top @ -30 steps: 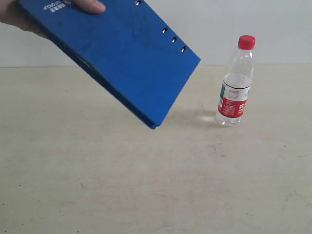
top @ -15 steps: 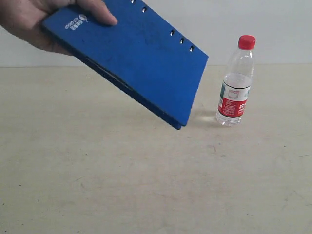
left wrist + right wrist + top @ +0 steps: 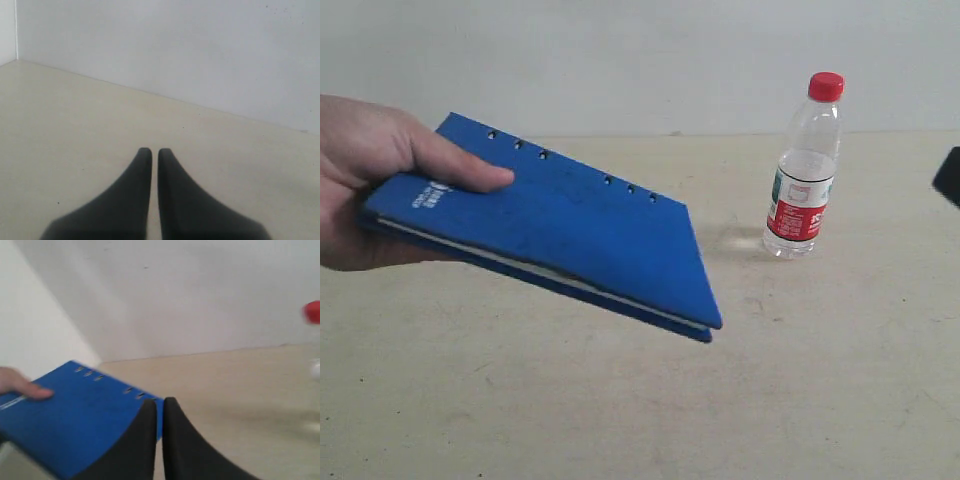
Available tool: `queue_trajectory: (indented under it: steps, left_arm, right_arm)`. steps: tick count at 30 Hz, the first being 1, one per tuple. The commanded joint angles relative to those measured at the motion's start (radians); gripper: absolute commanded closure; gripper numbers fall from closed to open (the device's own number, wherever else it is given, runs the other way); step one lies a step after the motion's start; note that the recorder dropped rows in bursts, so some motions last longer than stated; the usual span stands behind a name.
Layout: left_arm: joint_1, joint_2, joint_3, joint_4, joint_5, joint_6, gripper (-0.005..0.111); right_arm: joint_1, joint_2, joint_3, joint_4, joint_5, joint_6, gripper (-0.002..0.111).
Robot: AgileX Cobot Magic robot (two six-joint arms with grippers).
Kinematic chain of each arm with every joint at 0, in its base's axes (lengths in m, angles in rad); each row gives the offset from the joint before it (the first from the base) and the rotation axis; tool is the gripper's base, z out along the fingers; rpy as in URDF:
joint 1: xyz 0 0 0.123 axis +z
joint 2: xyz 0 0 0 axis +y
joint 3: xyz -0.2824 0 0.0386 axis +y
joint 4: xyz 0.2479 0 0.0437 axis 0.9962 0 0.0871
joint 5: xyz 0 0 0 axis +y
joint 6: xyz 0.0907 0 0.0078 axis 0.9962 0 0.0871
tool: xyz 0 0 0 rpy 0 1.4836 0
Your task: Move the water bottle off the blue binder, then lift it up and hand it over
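1. While a person's hand (image 3: pixel 370 185) held the blue binder (image 3: pixel 570 230) over the counter (image 3: pixel 620 420), the water bottle (image 3: pixel 803 170) stood on the counter apart from it, on the right arm's side.
2. We judged it best to wait until the binder lay flat and the hand cleared.
3. The left gripper (image 3: pixel 150 152) and right gripper (image 3: pixel 159 402) were both closed on nothing; the right would need opening first.
4. The bottle's long axis ran vertical, cap up; the binder's slotted edge faced the wall.
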Motion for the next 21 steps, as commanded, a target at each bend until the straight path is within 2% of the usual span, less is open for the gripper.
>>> queue_trajectory:
  steps: [1,2,4,8,10,17,19,21]
  left_arm:
    - [0.001,0.005,0.004,-0.005,0.017,-0.005,0.102]
    - [0.001,0.005,0.004,-0.005,0.017,-0.005,0.102]
    - [0.001,0.005,0.004,-0.005,0.017,-0.005,0.102]
    - [0.001,0.005,0.004,-0.005,0.023,-0.005,0.102]
    - [0.001,0.005,0.004,-0.005,0.038,-0.005,0.102]
    - [0.001,0.005,0.004,-0.005,0.081,-0.005,0.102]
    - [0.001,0.005,0.004,-0.005,0.085,-0.005,0.102]
    - [0.001,0.005,0.004,-0.005,0.088,-0.005,0.102]
  right_arm:
    - [-0.002,-0.008,0.0,-0.065,0.53,0.252,0.108]
    - [-0.002,-0.008,0.0,-0.201,0.676,0.369,0.108]
    - [-0.002,-0.008,0.0,-0.425,0.807,0.557,0.108]
    - [-0.002,-0.008,0.0,-0.853,0.842,0.809,0.108]
    - [-0.003,-0.008,0.0,-0.951,0.761,0.886,0.108]
    - [-0.003,-0.008,-0.002,-1.022,0.351,0.995,0.108]
    - [-0.003,-0.008,-0.002,-1.146,0.291,1.085,0.108]
    - [-0.003,-0.008,-0.002,-1.322,0.283,1.263,0.108]
